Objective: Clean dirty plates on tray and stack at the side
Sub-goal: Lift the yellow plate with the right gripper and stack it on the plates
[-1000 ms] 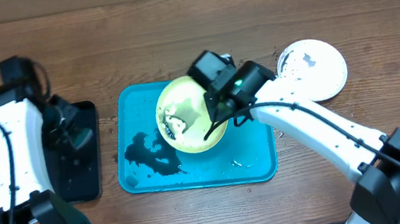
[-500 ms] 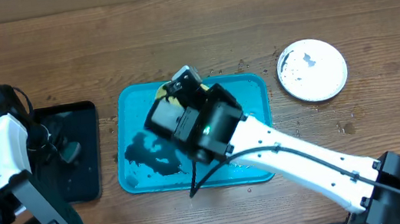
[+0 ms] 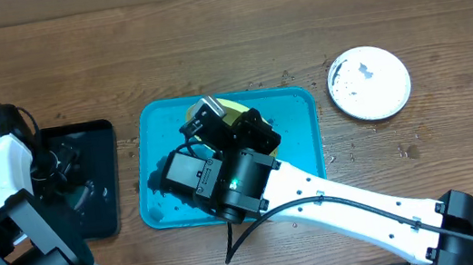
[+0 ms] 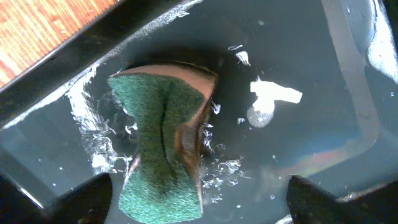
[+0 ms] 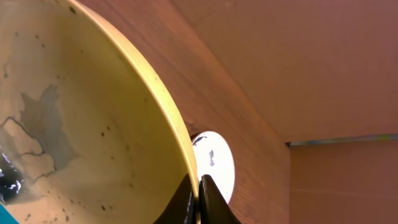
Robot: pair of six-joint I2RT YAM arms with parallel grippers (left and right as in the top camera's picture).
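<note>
Right claw clamped on rim of yellow-green plate, tilted steeply over turquoise tray; arm hides most overhead. White plate flat on table, right. Left claw spread above sponge in black tray.

Right claw is up over the back part of the tray. The gripped plate has its rim between that claw's fingers and spreads out to the claw's left, tilted and off the tray floor. The second plate lies flat on the table, past the claw tips, outside the tray and apart from its right back corner. Left claw hangs over the small tray, which sits on the table left of the tray, apart from it. The sponge lies in the small tray, in water, between the left claw's spread fingers and just ahead of them, nearer one finger. The small tray's wall runs behind the sponge, with table beyond.
</note>
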